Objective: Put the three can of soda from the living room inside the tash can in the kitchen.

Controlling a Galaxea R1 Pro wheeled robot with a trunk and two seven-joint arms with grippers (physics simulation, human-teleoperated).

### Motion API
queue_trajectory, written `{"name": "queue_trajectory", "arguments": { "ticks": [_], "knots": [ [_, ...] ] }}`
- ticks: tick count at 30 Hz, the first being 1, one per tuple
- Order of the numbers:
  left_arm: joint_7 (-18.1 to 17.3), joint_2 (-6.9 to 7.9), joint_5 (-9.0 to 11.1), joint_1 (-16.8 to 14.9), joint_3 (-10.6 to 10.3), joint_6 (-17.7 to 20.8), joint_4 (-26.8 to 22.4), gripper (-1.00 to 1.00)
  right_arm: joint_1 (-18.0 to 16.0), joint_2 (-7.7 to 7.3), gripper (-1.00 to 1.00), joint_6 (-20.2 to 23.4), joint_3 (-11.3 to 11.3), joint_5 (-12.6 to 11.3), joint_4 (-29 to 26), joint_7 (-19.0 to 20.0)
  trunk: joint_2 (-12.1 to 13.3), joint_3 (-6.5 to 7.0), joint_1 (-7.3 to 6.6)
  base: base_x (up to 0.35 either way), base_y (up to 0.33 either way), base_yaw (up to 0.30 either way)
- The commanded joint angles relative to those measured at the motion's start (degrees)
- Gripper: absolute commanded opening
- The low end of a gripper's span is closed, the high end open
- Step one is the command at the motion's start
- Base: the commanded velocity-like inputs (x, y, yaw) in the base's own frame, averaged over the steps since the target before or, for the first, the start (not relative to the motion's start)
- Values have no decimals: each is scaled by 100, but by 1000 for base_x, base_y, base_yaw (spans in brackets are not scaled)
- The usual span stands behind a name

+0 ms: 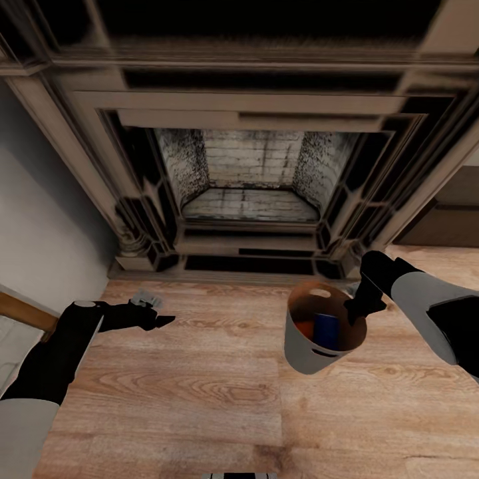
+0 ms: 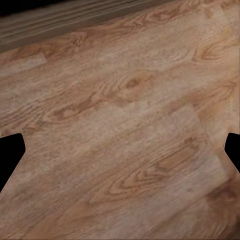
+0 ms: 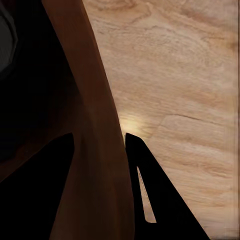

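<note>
From the head camera, your right hand (image 1: pixel 356 307) pinches the rim of the tash can (image 1: pixel 319 336), one finger inside and one outside, on the side of the bin nearest that arm. The bin looks carried clear of the wood floor (image 1: pixel 199 386), tilted a little, mouth up. Inside it you can see an orange can (image 1: pixel 305 327) and the dark blue can (image 1: pixel 326 329); a third is not distinguishable. The fireplace (image 1: pixel 249 179) stands straight ahead, so the kitchen is probably somewhere else. Your left hand (image 1: pixel 156 319) hangs well apart from the bin, holding nothing.

In the left wrist camera its fingertips (image 2: pixel 11 150) sit wide apart over bare planks.

In the right wrist camera, the brown wall (image 3: pixel 95 150) runs between the two fingers (image 3: pixel 145 185), gripped firmly.
</note>
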Motion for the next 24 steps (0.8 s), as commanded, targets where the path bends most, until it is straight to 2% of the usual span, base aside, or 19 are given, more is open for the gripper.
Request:
{"name": "queue_trajectory", "arguments": {
  "ticks": [1, 24],
  "knots": [
    [1, -2, 1, 1, 3, -1, -25, 100, -2, 0, -100, 69, -156, -181, 4, 5, -42, -18, 22, 0, 0, 0],
    [-6, -10, 20, 11, 14, 22, -401, 100, 17, -119, -100, 69, -153, -196, 25, 6, -964, -431, 527, 0, 0, 0]
  ]
}}
